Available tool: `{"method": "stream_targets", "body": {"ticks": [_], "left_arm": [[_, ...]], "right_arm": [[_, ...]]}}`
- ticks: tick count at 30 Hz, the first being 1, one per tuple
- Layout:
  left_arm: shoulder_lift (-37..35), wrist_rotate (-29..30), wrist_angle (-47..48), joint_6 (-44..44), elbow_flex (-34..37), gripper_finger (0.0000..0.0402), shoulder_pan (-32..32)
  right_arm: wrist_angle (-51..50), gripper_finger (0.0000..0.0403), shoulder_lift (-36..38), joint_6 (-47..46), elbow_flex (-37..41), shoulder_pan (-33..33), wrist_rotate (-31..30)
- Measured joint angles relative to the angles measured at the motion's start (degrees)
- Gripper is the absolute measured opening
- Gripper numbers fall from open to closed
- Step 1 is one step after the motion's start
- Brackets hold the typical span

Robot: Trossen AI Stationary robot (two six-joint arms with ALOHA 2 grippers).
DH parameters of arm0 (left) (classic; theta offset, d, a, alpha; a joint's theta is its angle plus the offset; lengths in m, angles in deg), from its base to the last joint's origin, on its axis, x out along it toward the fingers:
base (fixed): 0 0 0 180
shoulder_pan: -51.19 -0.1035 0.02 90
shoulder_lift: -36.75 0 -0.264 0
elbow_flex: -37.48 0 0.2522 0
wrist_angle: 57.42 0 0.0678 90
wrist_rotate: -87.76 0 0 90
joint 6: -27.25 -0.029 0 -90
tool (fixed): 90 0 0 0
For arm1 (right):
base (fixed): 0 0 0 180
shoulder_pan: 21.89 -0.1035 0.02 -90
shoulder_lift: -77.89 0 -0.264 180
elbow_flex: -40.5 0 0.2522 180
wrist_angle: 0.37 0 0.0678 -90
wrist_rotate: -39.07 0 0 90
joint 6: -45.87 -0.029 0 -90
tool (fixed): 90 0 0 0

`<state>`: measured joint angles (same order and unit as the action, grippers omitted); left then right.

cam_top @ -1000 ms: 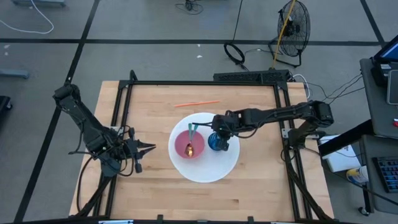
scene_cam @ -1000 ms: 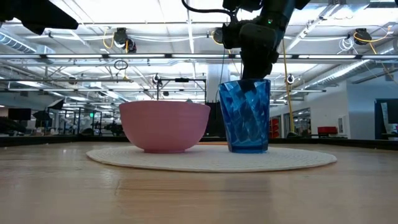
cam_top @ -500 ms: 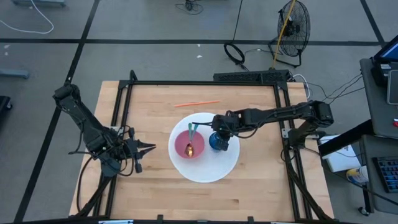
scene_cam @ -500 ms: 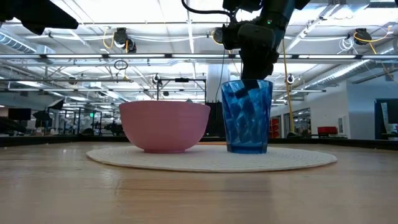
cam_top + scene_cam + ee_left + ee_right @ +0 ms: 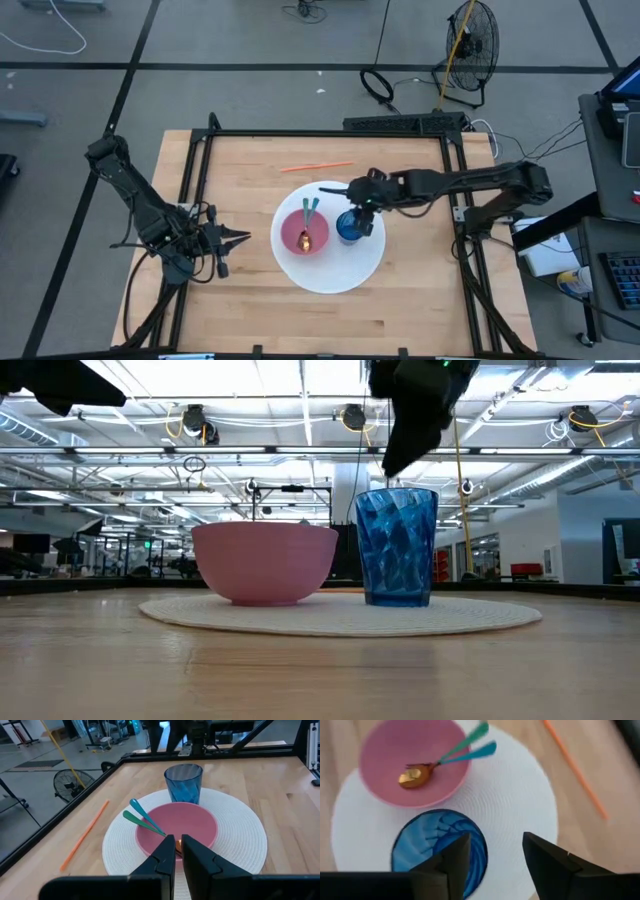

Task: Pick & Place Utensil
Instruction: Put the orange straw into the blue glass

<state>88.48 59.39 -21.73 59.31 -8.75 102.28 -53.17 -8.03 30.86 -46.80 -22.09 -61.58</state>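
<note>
A blue ribbed cup (image 5: 349, 226) (image 5: 397, 547) stands upright on a round white placemat (image 5: 335, 272), beside a pink bowl (image 5: 305, 232) (image 5: 176, 826). Two utensils, one green-handled (image 5: 142, 821) and one blue-handled (image 5: 470, 753), lie in the bowl with their handles leaning on its rim. My right gripper (image 5: 358, 197) (image 5: 495, 855) hangs open just above and behind the cup, touching nothing. My left gripper (image 5: 235, 238) (image 5: 178, 852) waits shut and empty near the table's left side, pointing at the bowl.
An orange straw (image 5: 315, 167) (image 5: 84, 836) lies on the wooden table beyond the placemat, toward the far edge. A black frame (image 5: 320, 133) runs around the tabletop. Bare wood lies toward the near edge (image 5: 330, 320).
My right gripper has let go of the blue cup's rim, risen clear of it and drawn back a little toward the table's far right. The cup stays upright on the placemat.
</note>
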Motion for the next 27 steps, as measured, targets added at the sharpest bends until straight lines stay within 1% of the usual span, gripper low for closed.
{"method": "stream_targets", "body": {"ticks": [3,6,8,10,13,18,21,22,24,27], "left_arm": [[0.0,0.1,0.0,-0.7,0.0,0.0037,0.0],[0.0,0.1,0.0,-1.9,0.0,0.0037,0.0],[0.0,0.4,0.0,-2.4,0.0,0.0037,-0.1],[0.0,0.6,0.0,-3.1,0.0,0.0037,-0.1],[0.0,1.4,0.0,-4.2,0.0,0.0037,-0.1],[0.0,4.5,-0.2,-4.9,0.0,0.0037,-1.6],[0.0,4.5,0.0,-4.9,0.0,0.0037,-3.9],[0.0,4.4,0.1,-5.0,0.0,0.0037,-4.8],[0.0,4.4,0.3,-5.2,0.0,0.0037,-6.6],[0.0,3.9,1.4,-5.3,0.0,0.0037,-9.5]], "right_arm": [[0.8,0.0182,3.1,5.9,0.0,-0.1,-1.0],[0.4,0.018,5.3,13.6,0.0,1.0,-5.7],[0.7,0.0177,6.6,18.7,0.0,3.3,-7.3],[1.4,0.0172,7.3,23.5,0.0,6.8,-6.3],[4.1,0.0166,7.9,29.7,0.0,13.8,0.1],[9.9,0.016,6.0,37.1,0.0,26.3,17.8],[13.0,0.016,2.2,40.4,0.0,31.9,26.5],[13.9,0.016,0.7,41.3,-0.1,33.6,28.7],[14.6,0.0159,-2.6,42.9,-0.1,36.5,31.4],[17.7,0.0159,-8.1,45.0,-0.1,39.6,31.9]]}}
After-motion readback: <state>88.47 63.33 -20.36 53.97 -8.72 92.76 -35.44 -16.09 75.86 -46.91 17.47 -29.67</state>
